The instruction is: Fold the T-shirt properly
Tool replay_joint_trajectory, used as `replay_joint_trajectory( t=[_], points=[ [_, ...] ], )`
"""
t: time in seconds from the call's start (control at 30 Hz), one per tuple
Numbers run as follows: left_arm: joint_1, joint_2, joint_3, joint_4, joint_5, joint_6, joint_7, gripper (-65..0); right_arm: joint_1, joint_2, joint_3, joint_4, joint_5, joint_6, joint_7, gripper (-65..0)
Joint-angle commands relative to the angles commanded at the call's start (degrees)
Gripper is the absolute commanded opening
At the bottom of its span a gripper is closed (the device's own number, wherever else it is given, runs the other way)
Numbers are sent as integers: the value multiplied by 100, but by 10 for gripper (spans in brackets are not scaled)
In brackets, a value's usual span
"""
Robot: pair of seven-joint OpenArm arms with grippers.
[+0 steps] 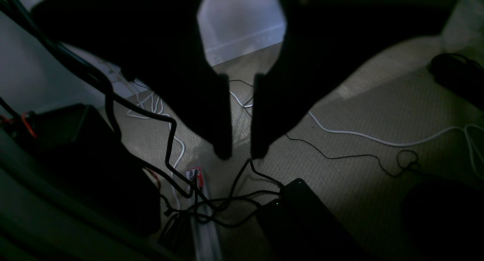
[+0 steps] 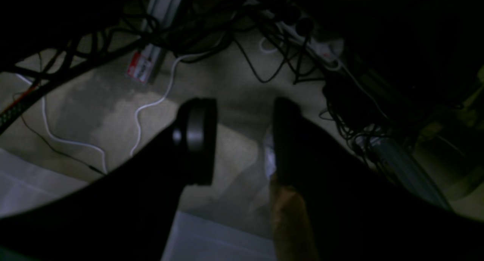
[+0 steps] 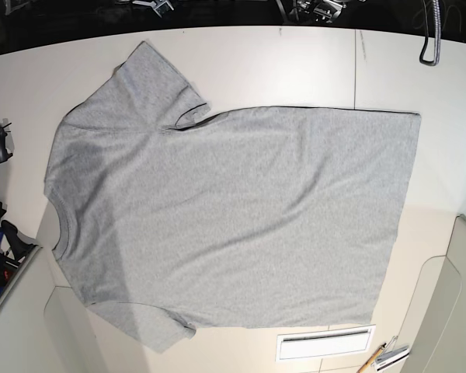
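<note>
On the white table [image 3: 295, 62]: the T-shirt [image 3: 233, 217], spread flat, plain side up.
I see my left gripper [image 1: 241, 140] and right gripper [image 2: 244, 140] parted, empty, over carpet, away from it.

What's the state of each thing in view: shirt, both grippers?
T-shirt: spread flat on the table, unfolded, plain side up, collar toward the left of the base view, both sleeves out.
Left gripper: open with a narrow gap, holding nothing, hanging over the floor and cables, off the table.
Right gripper: open wide, holding nothing, also over the floor.
</note>
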Motion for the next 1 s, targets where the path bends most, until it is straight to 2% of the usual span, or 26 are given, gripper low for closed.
replay_joint_trajectory(
  t=[0.13, 0.23, 0.3, 0.4, 0.5, 0.67, 0.83, 1.0],
  points=[
    [2, 0, 0, 0, 24, -754, -4, -521, -2, 0, 0, 190, -455, 0, -2, -406],
    [2, -7, 0, 0, 24, -1405, 79, -521, -24, 2, 0, 308, -461, 0, -4, -406],
    [7, -66, 0, 0, 7, -1676, 229, -521, -68, 15, 0, 396, -461, 0, -4, -406],
    [105, -166, 0, 11, -155, -1714, 538, -520, -278, 166, 0, 647, -605, 17, -4, -406],
    [393, -341, -2, 238, -334, -1714, 507, -520, -621, 435, 0, 1086, -745, 22, -4, -406],
    [1126, -750, -79, 1224, -743, -1711, 514, -520, -1246, 977, 0, 1980, -741, 24, -4, -406],
    [2050, -935, -876, 2299, -905, -1720, 732, -520, -1777, 1537, 0, 2758, -748, 24, -4, -406],
    [2837, -938, -1825, 3307, -907, -2116, 866, -520, -2306, 2065, 0, 3571, -892, 22, -31, -406]
  ],
)
